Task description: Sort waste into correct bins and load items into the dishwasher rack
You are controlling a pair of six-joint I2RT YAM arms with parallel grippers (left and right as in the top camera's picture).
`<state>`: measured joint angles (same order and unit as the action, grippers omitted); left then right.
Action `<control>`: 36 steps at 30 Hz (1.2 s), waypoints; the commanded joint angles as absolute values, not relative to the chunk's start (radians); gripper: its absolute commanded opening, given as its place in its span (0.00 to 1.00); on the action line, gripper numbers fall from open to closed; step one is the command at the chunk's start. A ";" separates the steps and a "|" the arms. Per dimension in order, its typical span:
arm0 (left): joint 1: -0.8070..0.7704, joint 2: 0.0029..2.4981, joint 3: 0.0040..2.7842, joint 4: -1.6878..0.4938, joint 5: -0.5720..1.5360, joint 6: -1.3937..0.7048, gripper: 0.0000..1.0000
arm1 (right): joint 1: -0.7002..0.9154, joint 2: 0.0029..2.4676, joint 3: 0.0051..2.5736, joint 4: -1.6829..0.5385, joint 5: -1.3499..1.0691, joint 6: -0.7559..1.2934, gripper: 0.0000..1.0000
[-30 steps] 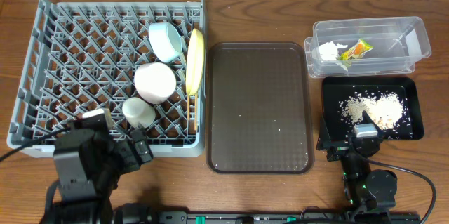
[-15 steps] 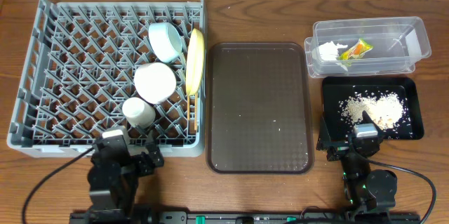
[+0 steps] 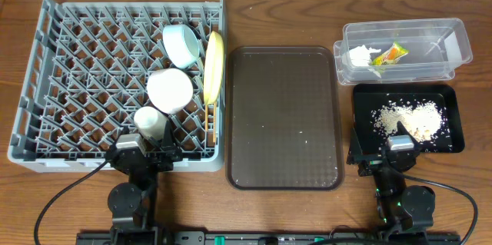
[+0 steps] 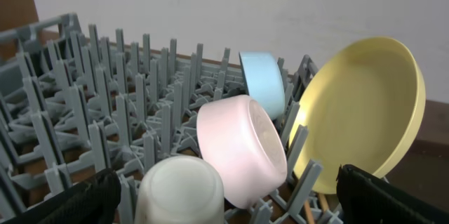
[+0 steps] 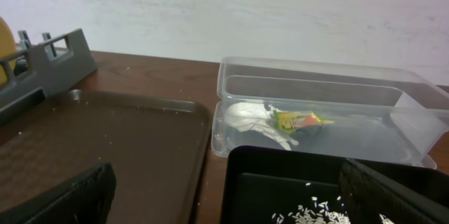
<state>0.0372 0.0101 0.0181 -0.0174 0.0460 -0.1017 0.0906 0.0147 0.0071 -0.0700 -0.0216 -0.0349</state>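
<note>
The grey dishwasher rack [image 3: 84, 68] holds the light blue bowl [image 3: 181, 45], the yellow plate [image 3: 214, 66] on edge, the white bowl [image 3: 170, 90], the white cup [image 3: 151, 122] and the chopsticks [image 3: 209, 118]. My left gripper [image 3: 146, 155] is open and empty at the rack's front edge. Its wrist view faces the cup [image 4: 181, 192], white bowl [image 4: 242, 147], blue bowl [image 4: 263, 83] and plate [image 4: 365, 112]. The clear tub [image 3: 446, 45] holds white paper [image 3: 361, 54] and the wrapper [image 3: 390, 54]. The black tray [image 3: 361, 95] holds rice scraps [image 3: 407, 120]. My right gripper [image 3: 382, 157] is open and empty at its front.
The brown serving tray [image 3: 284, 117] lies between the rack and the bins, with a few crumbs on it. The right wrist view shows it [image 5: 105, 147] beside the black tray [image 5: 280, 161], with the tub [image 5: 323, 87] behind and a rack corner [image 5: 42, 62] at left.
My left arm has come down at the rack's front edge, just in front of the white cup. The right arm has not moved.
</note>
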 commanded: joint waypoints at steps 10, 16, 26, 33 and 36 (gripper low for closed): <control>0.031 0.004 0.004 -0.067 0.043 -0.027 1.00 | 0.085 0.010 0.006 -0.075 -0.012 -0.046 0.99; 0.031 0.004 0.004 -0.067 0.043 -0.027 1.00 | 0.085 0.010 0.006 -0.074 -0.012 -0.046 0.99; 0.031 0.004 0.004 -0.067 0.043 -0.027 1.00 | 0.085 0.010 0.006 -0.075 -0.012 -0.046 0.99; 0.031 0.004 0.004 -0.067 0.043 -0.027 1.00 | 0.085 0.010 0.006 -0.075 -0.011 -0.046 0.99; 0.031 0.004 0.004 -0.067 0.043 -0.027 1.00 | 0.085 0.010 0.006 -0.075 -0.011 -0.046 0.99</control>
